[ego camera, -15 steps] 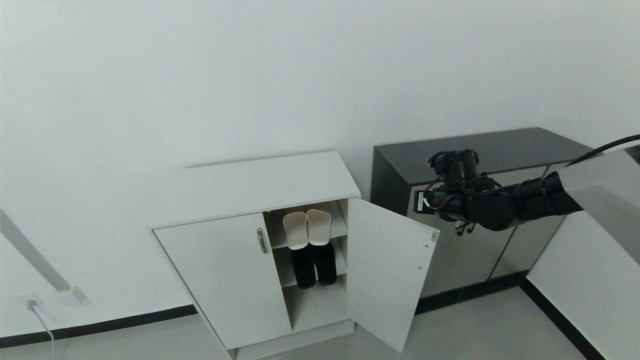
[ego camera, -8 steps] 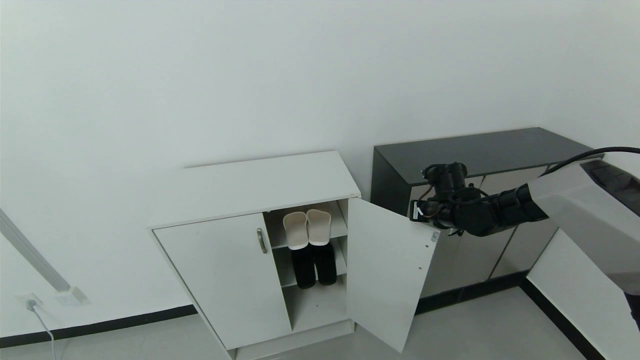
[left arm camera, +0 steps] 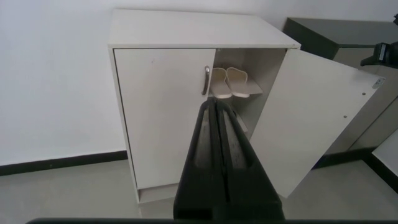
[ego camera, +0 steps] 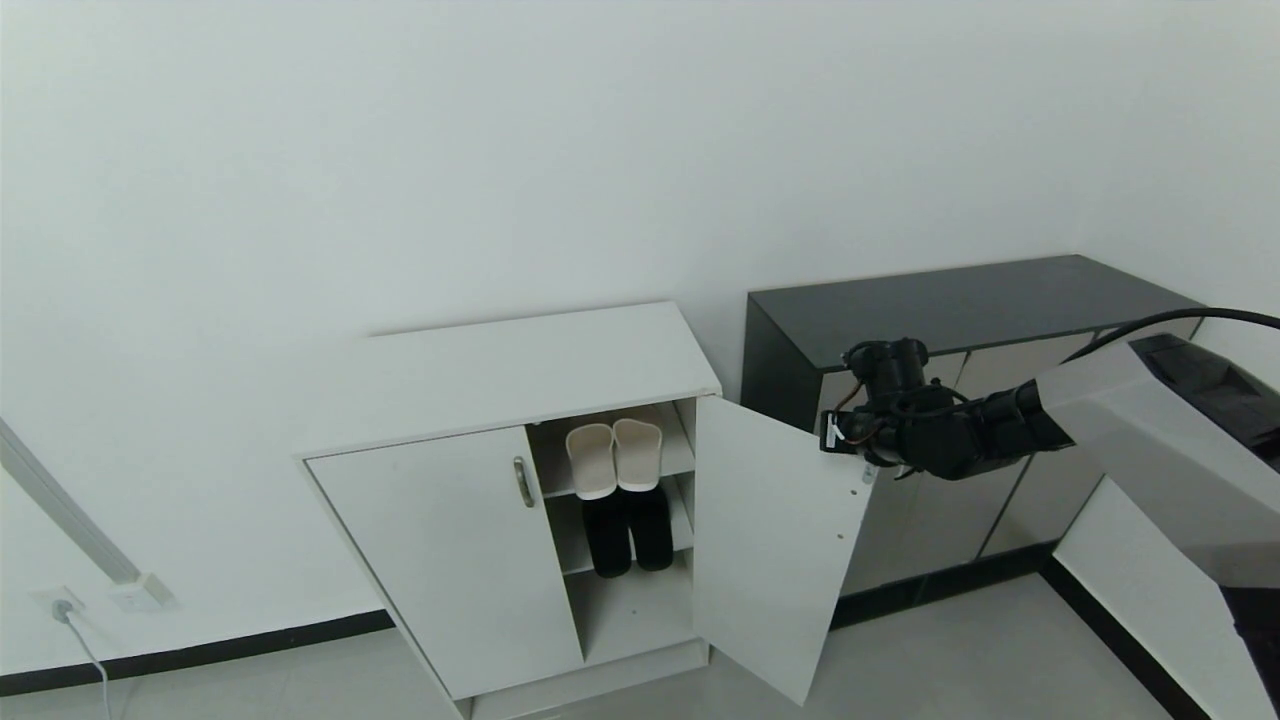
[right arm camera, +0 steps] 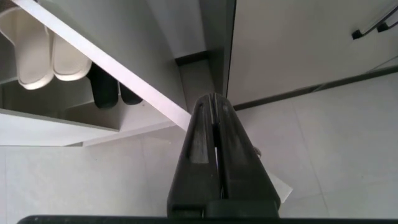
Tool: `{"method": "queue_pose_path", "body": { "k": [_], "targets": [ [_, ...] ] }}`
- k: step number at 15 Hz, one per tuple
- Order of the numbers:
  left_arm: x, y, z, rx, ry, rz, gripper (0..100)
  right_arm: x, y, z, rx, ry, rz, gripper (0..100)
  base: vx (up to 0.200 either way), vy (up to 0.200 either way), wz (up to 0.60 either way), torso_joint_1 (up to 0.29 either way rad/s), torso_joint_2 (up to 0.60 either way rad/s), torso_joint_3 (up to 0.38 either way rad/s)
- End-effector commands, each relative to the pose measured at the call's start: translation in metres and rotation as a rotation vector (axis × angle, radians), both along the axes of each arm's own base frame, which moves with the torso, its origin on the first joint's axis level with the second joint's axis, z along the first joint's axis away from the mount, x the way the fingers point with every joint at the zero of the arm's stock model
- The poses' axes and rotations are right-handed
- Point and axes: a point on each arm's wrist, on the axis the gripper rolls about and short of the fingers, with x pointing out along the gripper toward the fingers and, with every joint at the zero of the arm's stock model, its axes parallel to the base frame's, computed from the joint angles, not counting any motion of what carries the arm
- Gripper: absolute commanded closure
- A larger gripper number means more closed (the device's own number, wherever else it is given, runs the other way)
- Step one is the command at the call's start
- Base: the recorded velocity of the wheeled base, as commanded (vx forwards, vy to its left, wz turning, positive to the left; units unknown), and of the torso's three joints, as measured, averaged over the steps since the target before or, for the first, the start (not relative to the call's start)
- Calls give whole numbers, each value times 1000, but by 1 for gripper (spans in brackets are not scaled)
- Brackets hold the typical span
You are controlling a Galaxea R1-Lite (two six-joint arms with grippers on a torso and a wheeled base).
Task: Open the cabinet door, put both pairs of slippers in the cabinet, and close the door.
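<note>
The white cabinet (ego camera: 520, 375) has its left door shut and its right door (ego camera: 770, 540) swung open. White slippers (ego camera: 613, 457) lie on the upper shelf, with black slippers (ego camera: 628, 530) on the shelf below. My right gripper (ego camera: 833, 436) sits at the open door's top outer corner, fingers pressed together. In the right wrist view that gripper (right arm camera: 215, 97) is shut just over the door's top edge (right arm camera: 118, 68), with the white slippers (right arm camera: 40, 53) beyond. My left gripper (left arm camera: 216, 103) is shut, empty, held back in front of the cabinet (left arm camera: 161, 106).
A dark low cabinet (ego camera: 960, 310) stands right of the white one, close behind the open door. The shut left door carries a metal handle (ego camera: 522, 481). A wall socket with a cable (ego camera: 62, 606) is at the far left. Bare floor (ego camera: 950, 660) lies in front.
My right arm has moved left and down, bringing its gripper to the open door's top outer corner. The door and both pairs of slippers have stayed put.
</note>
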Motion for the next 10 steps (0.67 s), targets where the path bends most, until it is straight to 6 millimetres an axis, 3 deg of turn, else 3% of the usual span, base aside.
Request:
{"method": "queue_pose_path", "body": {
  "k": [1,6,10],
  "targets": [
    [0,0,0,0,1,-1,100,0,0,-2,-2,5,1,100,0,0,0,0,0,0],
    [0,0,0,0,1,1,100,-5,2,-6,-11,24,8,100,0,0,0,0,0,0],
    [0,0,0,0,1,1,100,-28,17,-1,-17,50,52,100,0,0,0,0,0,0]
  ]
}}
